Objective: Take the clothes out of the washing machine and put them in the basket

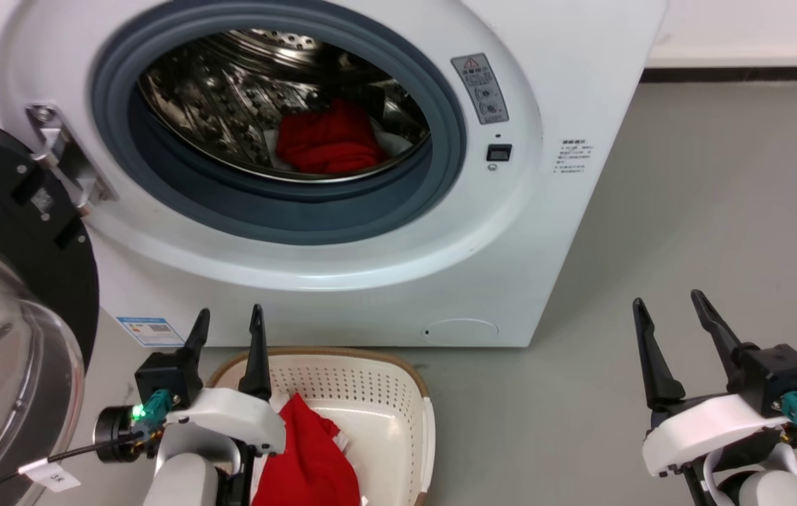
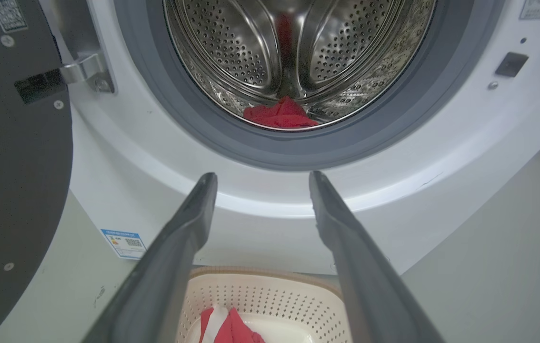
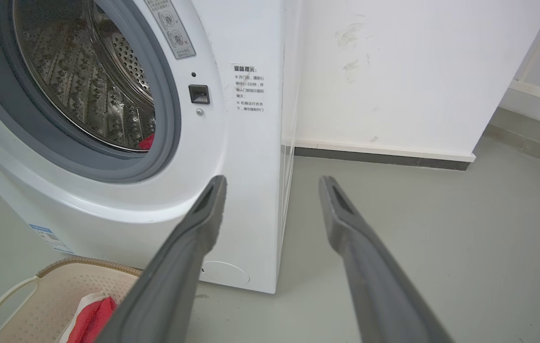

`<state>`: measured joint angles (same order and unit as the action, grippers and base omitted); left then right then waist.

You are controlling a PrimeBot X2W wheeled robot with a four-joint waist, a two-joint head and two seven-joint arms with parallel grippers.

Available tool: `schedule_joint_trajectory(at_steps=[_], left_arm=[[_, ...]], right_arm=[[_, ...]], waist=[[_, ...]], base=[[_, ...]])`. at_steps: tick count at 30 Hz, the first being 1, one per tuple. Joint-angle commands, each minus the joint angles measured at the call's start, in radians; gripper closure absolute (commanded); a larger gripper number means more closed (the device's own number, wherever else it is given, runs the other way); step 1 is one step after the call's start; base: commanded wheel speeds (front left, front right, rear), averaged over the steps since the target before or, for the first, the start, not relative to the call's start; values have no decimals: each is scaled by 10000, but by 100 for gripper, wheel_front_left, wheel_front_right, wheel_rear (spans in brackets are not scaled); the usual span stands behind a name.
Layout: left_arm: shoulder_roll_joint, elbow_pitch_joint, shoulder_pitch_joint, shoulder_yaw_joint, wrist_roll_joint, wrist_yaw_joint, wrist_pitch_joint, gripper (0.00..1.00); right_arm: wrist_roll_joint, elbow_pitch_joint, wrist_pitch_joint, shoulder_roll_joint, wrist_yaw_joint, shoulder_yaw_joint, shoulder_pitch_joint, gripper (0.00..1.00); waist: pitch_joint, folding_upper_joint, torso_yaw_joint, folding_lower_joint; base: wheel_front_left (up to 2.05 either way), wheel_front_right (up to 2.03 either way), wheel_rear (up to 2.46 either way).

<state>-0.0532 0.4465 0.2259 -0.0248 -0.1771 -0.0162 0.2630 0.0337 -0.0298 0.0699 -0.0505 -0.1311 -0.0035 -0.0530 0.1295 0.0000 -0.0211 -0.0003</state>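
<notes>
The white washing machine (image 1: 546, 232) stands with its door swung open to the left. Red clothes (image 1: 328, 140) with a white edge lie at the bottom of its steel drum (image 2: 251, 47), and show in the left wrist view as clothes (image 2: 279, 114). Below the machine, the cream basket (image 1: 398, 393) holds a red garment (image 1: 307, 450) with white trim. My left gripper (image 1: 228, 318) hovers open over the basket's left end, empty. My right gripper (image 1: 669, 303) is open and empty over bare floor to the right of the machine.
The black-rimmed glass door (image 1: 12, 337) bulges out at the left, close to my left arm. Grey floor (image 1: 722, 211) stretches to the right of the machine, up to a white wall with a dark skirting (image 3: 379, 157).
</notes>
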Motion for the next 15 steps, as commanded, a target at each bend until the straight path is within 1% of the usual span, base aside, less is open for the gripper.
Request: schedule_joint_trajectory(at_steps=[1, 8, 12, 15], left_arm=[[8, -178, -103, -22, 80, 55, 25, 0], [27, -992, 251, -178, 274, 53, 26, 0], [31, -963, 795, -304, 343, 139, 26, 0], [34, -576, 1471, -405, 231, 67, 24, 0]], right_arm=[[-36, 98, -16, 4, 7, -38, 115, 0], [-152, 572, -276, 4, 7, -56, 361, 0], [-150, 895, -398, 4, 7, -29, 308, 0], [-153, 1141, -428, 5, 7, 55, 158, 0]], waist=[[-187, 0, 116, 3], [-451, 0, 220, 3], [-276, 0, 247, 3], [40, 0, 194, 3]], base=[[0, 0, 0], [0, 0, 0], [0, 0, 0], [0, 0, 0]])
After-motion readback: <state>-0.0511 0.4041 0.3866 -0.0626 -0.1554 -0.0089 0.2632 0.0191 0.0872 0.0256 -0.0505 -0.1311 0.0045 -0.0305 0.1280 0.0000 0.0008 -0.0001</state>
